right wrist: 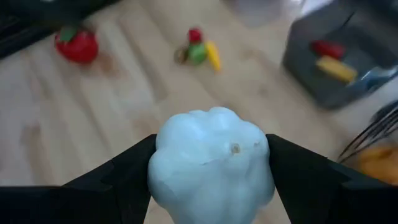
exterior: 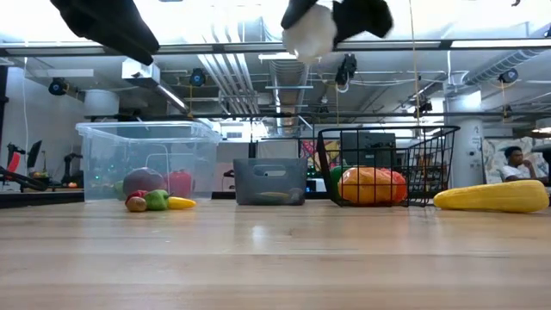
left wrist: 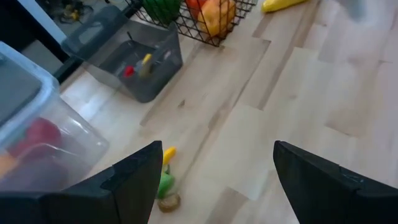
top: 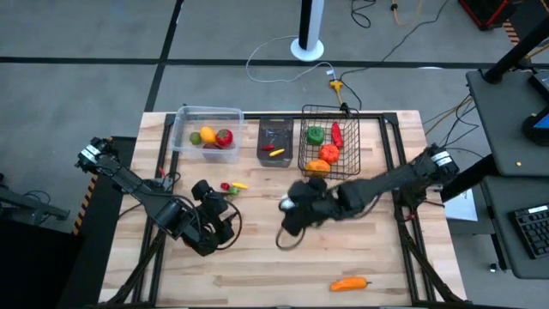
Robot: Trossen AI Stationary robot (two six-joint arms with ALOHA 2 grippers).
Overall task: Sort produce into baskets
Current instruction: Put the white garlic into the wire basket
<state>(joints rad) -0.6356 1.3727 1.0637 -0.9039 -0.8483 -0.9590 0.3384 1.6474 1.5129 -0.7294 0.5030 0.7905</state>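
From above, the right gripper (top: 294,206) is closed on the white ridged toy garlic (top: 289,204), carried over mid-table just near of the tall black wire-mesh basket (top: 350,163), which holds green, red and orange pieces; the clear rounded plastic tub (top: 183,123) at far left holds four, the small dark translucent bin (top: 275,126) two. A small red, green and yellow cluster (top: 232,185) and an orange pepper (top: 349,283) lie unsorted, so the sort looks past halfway. The low view shows the garlic (exterior: 310,33) well clear of the wood. The left gripper (left wrist: 211,180) hovers spread and empty. The right wrist view shows the garlic's (right wrist: 211,165) stem end facing the camera, its axis along the fingers.
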